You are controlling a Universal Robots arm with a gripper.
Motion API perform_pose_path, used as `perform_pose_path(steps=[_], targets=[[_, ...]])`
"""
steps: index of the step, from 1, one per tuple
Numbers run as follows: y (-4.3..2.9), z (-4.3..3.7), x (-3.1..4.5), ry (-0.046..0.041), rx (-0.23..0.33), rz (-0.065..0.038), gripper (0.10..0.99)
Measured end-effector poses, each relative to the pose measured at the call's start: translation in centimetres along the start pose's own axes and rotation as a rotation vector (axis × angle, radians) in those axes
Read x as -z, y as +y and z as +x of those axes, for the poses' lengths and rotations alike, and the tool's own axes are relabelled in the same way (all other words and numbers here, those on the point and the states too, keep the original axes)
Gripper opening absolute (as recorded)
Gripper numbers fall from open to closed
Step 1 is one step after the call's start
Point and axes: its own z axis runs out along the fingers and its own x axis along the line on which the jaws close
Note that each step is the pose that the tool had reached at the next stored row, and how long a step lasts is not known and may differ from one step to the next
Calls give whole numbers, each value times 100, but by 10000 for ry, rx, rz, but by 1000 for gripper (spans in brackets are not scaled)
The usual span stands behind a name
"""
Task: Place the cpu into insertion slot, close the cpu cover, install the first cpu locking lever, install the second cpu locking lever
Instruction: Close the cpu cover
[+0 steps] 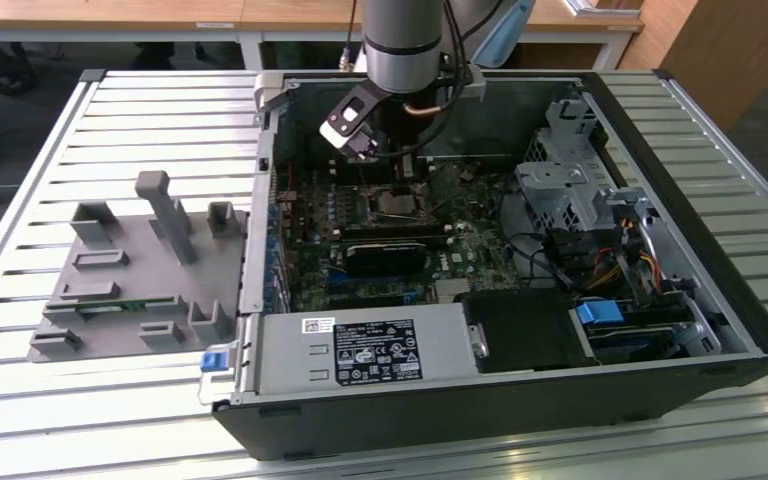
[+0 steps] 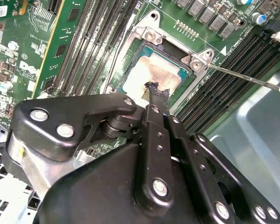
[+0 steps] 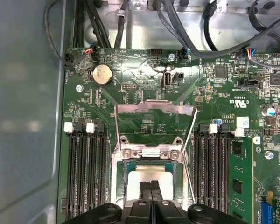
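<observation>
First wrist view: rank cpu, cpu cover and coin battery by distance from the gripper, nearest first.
1. cpu: right at the gripper.
2. cpu cover: silver frame just beyond the cpu.
3. coin battery: farthest, by the black cables.

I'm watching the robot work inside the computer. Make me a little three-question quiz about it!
1. True or false: the dull silver-grey square cpu sits inside the black metal computer case.
2. Pick one. The black tool is nearest to: A a red cup; B the cpu; C a banana.
3. Fill in: in the first wrist view, long black memory slots run on ___ sides of the cpu.
Key: 1 true; 2 B; 3 both.
</observation>
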Motion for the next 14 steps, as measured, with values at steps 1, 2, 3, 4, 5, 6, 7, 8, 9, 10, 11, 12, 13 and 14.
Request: perform_pose_path(steps=[1, 2, 3, 4, 5, 6, 7, 8, 9, 10, 11, 12, 13, 14], targets=[[0, 0, 3, 0, 0, 0, 106], [1, 0, 9, -1, 0, 1, 106], [1, 0, 16, -1, 0, 1, 106], [3, 0, 37, -1, 0, 1, 106], [5, 0, 49, -1, 0, 3, 106], [9, 0, 75, -2, 0, 9, 106], [11, 0, 89, -2, -1, 10, 106], [12, 1, 106, -3, -1, 11, 106], [14, 1, 127, -4, -1, 12, 106], [16, 1, 153, -4, 0, 12, 106], [18, 1, 178, -4, -1, 11, 106], [20, 1, 203, -5, 0, 13, 106], [22, 1, 229, -6, 0, 13, 106], [24, 1, 258, -5, 0, 13, 106]])
